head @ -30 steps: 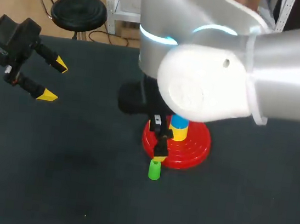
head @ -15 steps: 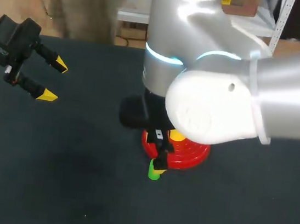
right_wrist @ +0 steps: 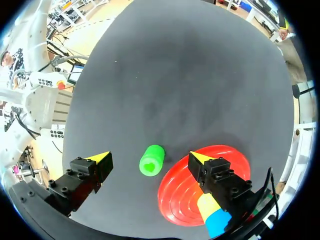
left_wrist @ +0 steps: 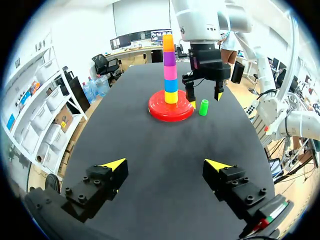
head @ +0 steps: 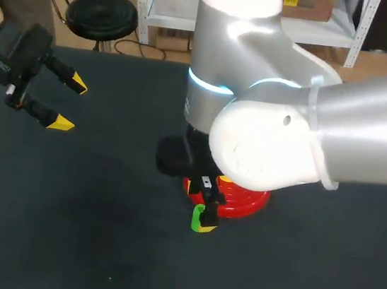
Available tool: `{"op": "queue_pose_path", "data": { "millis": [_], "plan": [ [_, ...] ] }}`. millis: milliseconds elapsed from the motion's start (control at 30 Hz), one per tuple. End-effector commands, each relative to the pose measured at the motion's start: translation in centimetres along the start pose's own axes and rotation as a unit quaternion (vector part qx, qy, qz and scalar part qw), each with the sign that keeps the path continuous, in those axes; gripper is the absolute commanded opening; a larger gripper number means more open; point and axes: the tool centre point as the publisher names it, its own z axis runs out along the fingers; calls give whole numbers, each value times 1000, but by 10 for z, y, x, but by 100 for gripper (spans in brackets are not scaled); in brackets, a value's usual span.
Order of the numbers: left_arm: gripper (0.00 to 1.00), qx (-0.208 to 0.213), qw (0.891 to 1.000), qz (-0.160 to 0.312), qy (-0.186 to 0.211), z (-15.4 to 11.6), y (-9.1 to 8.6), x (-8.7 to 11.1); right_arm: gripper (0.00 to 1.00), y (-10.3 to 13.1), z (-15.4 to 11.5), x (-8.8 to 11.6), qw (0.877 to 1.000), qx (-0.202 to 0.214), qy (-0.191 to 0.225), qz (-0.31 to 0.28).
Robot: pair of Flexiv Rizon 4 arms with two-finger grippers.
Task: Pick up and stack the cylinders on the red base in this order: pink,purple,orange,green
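Right gripper (right_wrist: pixel 149 157), fingers apart, straddles the green cylinder (right_wrist: pixel 151 160), seemingly not touching; left gripper (left_wrist: pixel 165 163) gapes.

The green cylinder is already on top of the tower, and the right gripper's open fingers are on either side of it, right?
Not quite. The green cylinder is not on the tower: it stands on the table beside the red base, as the left wrist view shows. The orange cylinder is on top. The right gripper does have open fingers on either side of the green one.
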Motion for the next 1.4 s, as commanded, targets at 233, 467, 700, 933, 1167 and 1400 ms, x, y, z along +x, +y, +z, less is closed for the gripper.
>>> {"op": "queue_pose_path", "data": {
  "millis": [233,467,700,933,1167,1400],
  "plan": [
    [100,-1,1000,1,0,0,-1,0,100,-10,6,2,1000,0,13,0],
    [100,-1,1000,1,0,0,-1,0,100,-12,10,4,1000,-7,16,-6],
    [100,-1,1000,1,0,0,-1,0,100,-12,13,8,1000,-5,17,0],
    [100,-1,1000,1,0,0,-1,0,100,-11,13,11,1000,-2,19,8],
    [100,-1,1000,1,0,0,-1,0,0,-10,15,10,1000,-3,18,2],
    [100,-1,1000,1,0,0,-1,0,0,-8,14,7,1000,-5,18,-4]
  ]
}}
